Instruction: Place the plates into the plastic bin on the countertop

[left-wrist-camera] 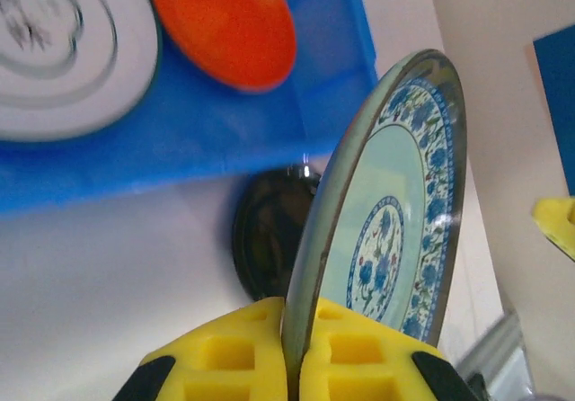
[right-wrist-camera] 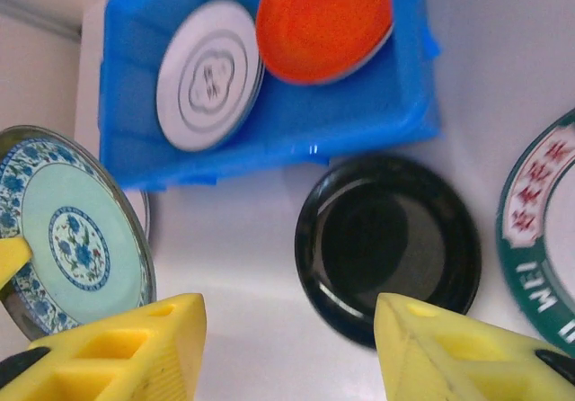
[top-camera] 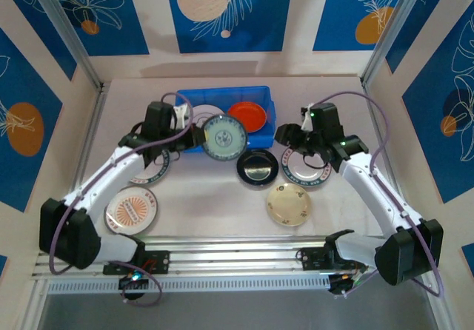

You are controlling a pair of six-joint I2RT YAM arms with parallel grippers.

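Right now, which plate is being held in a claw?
The teal-patterned plate, clamped by its rim in the left claw; every other plate rests on the countertop or in the blue bin.

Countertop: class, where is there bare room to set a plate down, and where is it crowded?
Bare countertop runs between the orange-design plate and the cream plate, nearer than the black plate. Another bare patch lies left of the blue bin. Crowded: the bin's front, where the left gripper holds the teal plate.
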